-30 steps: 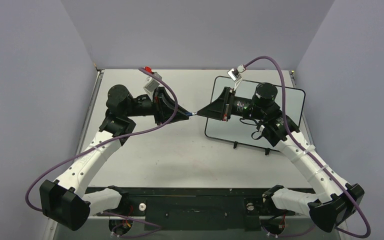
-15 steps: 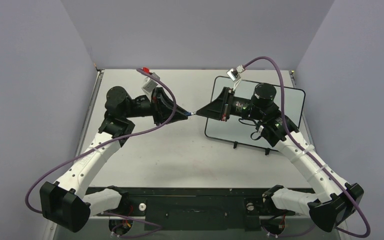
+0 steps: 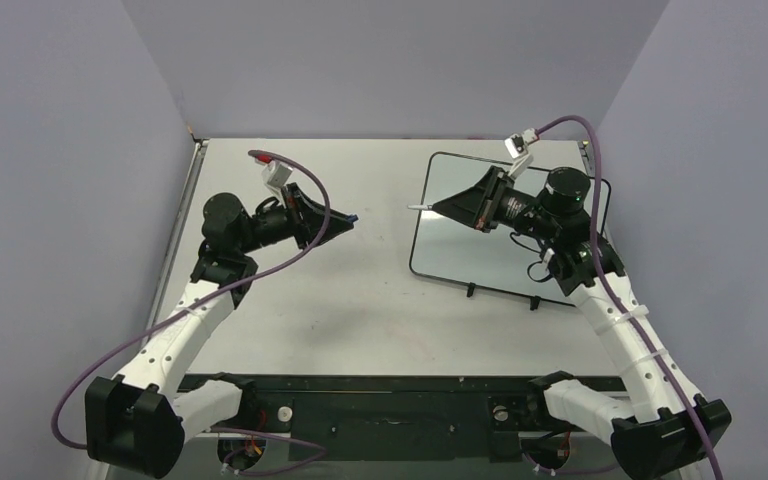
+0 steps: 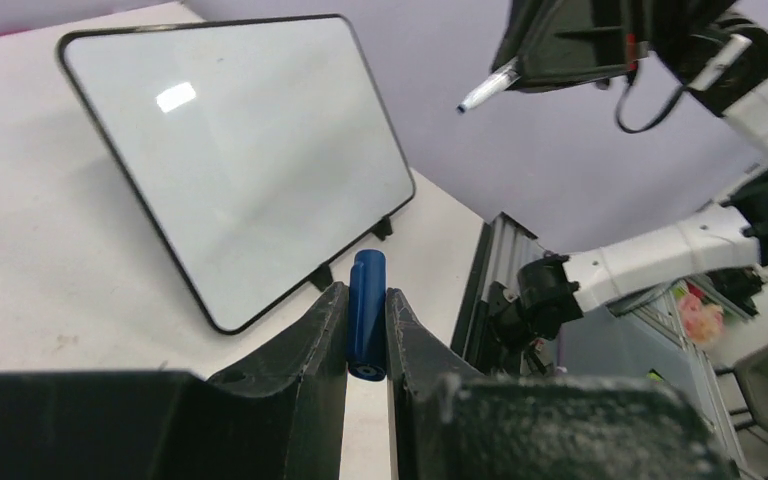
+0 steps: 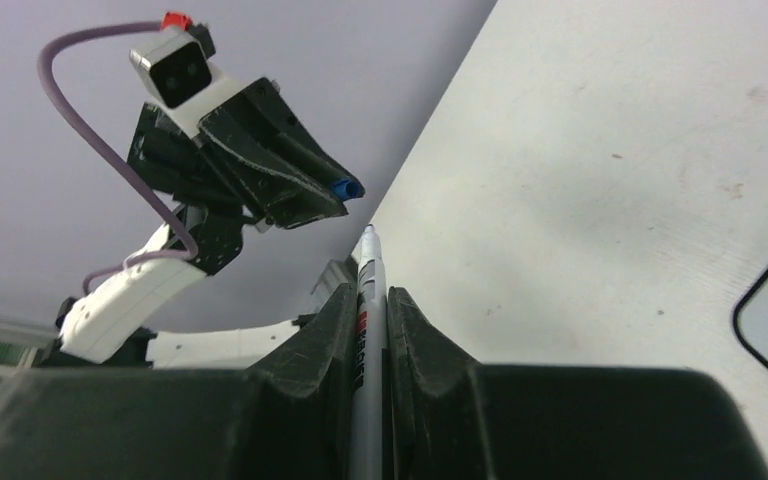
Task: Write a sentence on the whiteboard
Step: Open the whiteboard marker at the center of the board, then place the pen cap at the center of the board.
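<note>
Blue cap (image 4: pixel 367 315) and marker (image 3: pixel 418 208) are now sitting apart, the arms having drawn away from each other.
The left gripper (image 3: pixel 345 218) is pinching the cap and the right gripper (image 3: pixel 439 208) is pinching the bared marker, so writing is becoming possible. The blank whiteboard (image 3: pixel 465 255) is lying at the desk's (image 3: pixel 360 300) two o'clock, beneath the marker tip.

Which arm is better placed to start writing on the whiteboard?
Right. The right claw grips the uncapped marker, its tip by the blank whiteboard's left edge. The left claw holds only the blue cap, farther off.
</note>
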You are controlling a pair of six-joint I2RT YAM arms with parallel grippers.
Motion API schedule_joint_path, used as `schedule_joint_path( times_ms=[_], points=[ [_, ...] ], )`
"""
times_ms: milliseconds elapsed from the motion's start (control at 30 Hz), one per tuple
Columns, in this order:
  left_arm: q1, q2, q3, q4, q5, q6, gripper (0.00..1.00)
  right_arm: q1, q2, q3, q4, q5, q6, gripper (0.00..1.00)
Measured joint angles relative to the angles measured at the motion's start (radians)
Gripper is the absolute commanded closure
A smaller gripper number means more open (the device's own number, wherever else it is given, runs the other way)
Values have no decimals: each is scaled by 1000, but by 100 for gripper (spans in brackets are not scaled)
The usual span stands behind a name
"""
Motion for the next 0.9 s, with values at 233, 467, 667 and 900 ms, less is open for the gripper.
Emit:
schedule_joint_path(
  times_ms=[233,467,667,900],
  points=[
    [-10,-135,-185,-165,-325,91,100,-52,-67,-4,-150,229,-121,100],
    [-148,-171,-361,-291,-708,113,100,-57,-155,-4,-264,600,-237,100],
    [-301,-109,-439,-305,-943,132,100,-61,-219,-4,-330,914,-317,100],
    [-391,-6,-490,-289,-1118,120,97,-77,-239,-4,-388,1132,-365,100]
  ],
)
